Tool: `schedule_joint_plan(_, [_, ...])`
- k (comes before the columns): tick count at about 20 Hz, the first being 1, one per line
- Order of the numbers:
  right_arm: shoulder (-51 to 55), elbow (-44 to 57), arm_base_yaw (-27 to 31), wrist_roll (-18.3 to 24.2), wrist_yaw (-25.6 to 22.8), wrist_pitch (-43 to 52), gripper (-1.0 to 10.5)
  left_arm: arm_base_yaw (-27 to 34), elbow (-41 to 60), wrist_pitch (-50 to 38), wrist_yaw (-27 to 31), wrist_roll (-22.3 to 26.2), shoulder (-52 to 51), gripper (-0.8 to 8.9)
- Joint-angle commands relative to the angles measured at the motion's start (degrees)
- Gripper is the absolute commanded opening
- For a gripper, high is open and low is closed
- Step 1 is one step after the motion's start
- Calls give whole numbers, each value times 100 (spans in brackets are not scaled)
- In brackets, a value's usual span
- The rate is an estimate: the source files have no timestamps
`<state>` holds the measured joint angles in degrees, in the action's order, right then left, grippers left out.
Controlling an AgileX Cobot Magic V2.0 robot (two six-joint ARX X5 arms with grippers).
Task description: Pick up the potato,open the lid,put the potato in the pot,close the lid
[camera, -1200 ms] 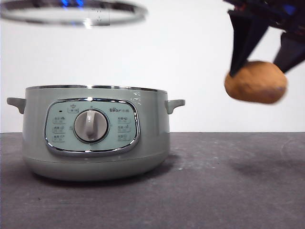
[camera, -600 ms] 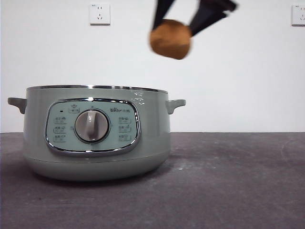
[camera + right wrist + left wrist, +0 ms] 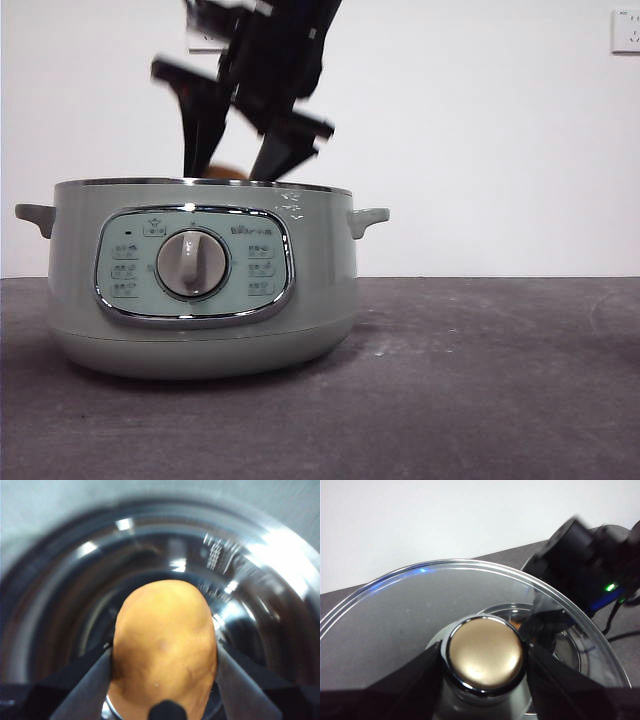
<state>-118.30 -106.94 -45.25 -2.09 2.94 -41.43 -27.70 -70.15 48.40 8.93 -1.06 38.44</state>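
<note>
The pale green pot (image 3: 200, 280) stands on the table with its top uncovered. My right gripper (image 3: 238, 165) reaches down into its mouth, shut on the orange-brown potato (image 3: 228, 172), which just shows above the rim. In the right wrist view the potato (image 3: 165, 640) sits between the jaws of the right gripper (image 3: 165, 667), over the pot's shiny steel inside (image 3: 250, 580). My left gripper (image 3: 485, 667) is shut on the knob (image 3: 485, 652) of the glass lid (image 3: 395, 615), held above the pot. The lid is out of the front view.
The pot sits on a dark grey table (image 3: 480, 380) before a white wall with a socket (image 3: 627, 30) at the upper right. Through the lid, the left wrist view shows the right arm (image 3: 580, 565) close beneath.
The right gripper carried the potato from the right, up and leftward over the pot, and has now dropped into the pot's mouth. The lid rose out of the front view.
</note>
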Motion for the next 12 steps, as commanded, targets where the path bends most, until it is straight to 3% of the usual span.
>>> schedule_joint_plan(1, [-321,-17,-31,96,-9,44,-4,-9,-83,-286,24,72,-74,-9])
schedule_joint_plan(6, [-621,-17,-31,249,-7,17,11,-9,-83,-243,46,72,-72,-9])
schedule_joint_plan(7, [-621,-17,-31,262,-9,17,91,-9,-83,-216,90,72,-72,-9])
schedule_joint_plan(9, [-621,-17,-31,260,-17,-7,362,-9,-83,-157,168,74,-72,-9])
schedule_joint_plan(12, [-621,-17,-33,254,-33,-22,415,-9,-83,-144,166,74,-72,-9])
